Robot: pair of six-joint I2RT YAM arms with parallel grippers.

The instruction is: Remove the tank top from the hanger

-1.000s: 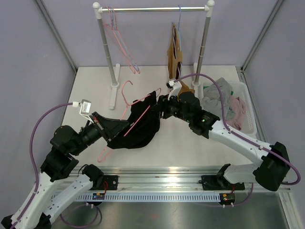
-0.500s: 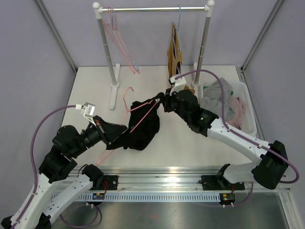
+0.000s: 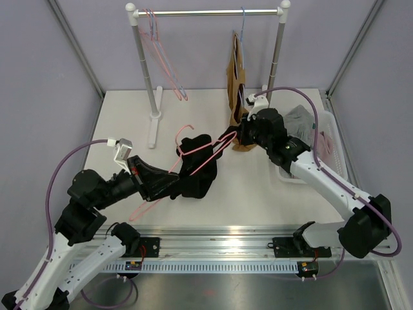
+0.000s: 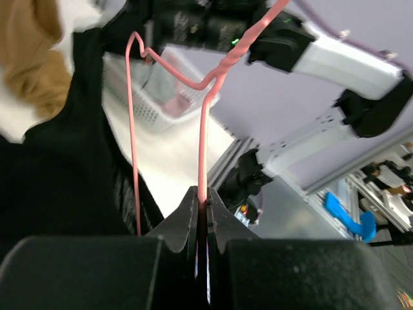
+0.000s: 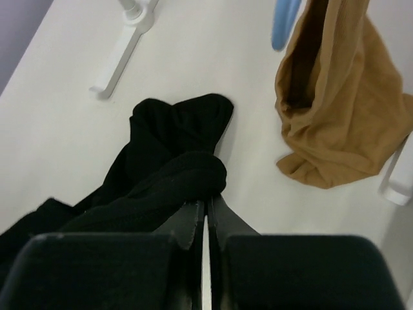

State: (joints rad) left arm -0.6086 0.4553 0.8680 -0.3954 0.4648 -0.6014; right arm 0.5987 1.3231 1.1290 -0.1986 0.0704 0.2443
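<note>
The left gripper (image 4: 201, 201) has its jaws pressed together on the thin pink wire of the hanger (image 4: 204, 123), which runs straight out from between the fingertips. Its arm reaches from the lower-left base across to the middle of the table (image 3: 271, 187), the forearm low and pointing right. The right gripper (image 5: 206, 205) is pinched closed on a bunched fold of the black tank top (image 5: 171, 152). That arm stretches up and to the left from the lower-right base, its wrist close to the foot of the right-hand post of the rack (image 3: 206, 11). The top view shows one strip of the tank top pulled out in a line from the main bundle to the right gripper. The rest of the black cloth sits bunched between the two grippers over the middle of the table, wrapped around the hanger. The hanger's hook pokes out at the upper left of the bundle, and one pink wire arm crosses the cloth. A brown garment (image 5: 342, 110) hangs from the rail just behind the right gripper, its lower end slumped on the table. Pink hangers (image 3: 161, 58) hang near the left end of the rail. A white basket (image 3: 334, 126) holding grey and pink clothes stands at the right edge of the table, beside the right forearm.
</note>
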